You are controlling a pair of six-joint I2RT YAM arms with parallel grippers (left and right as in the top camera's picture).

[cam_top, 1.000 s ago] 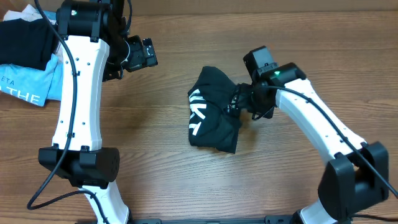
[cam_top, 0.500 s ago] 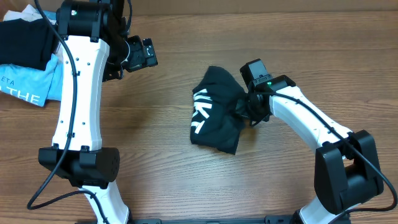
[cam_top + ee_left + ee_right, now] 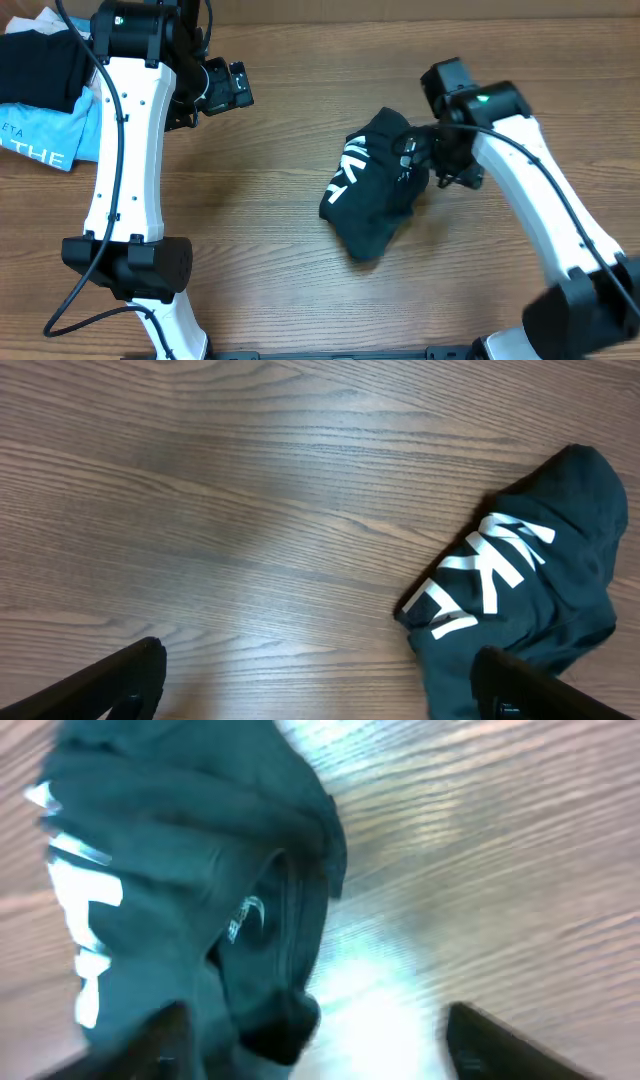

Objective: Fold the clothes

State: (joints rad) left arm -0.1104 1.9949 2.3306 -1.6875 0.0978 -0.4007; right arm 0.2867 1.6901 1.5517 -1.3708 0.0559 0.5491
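Navy-teal clothes (image 3: 368, 195) lie bunched at mid-table (image 3: 260, 230), white lettering up. Right gripper (image 3: 412, 160) sits at their right edge, jaws spread, released. Farther back, left gripper (image 3: 240, 88) hangs open and empty.

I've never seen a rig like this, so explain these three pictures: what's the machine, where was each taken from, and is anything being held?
Two white robot arms stand at a wooden table, each ending in a two-finger gripper. One picture looks down from above; the other two come from cameras on the wrists. A crumpled dark navy-teal fabric garment with white lettering lies mid-table. A light-blue shirt and a black folded garment sit far left. The left gripper and the right gripper are open, holding nothing; the right one is at the garment's edge.
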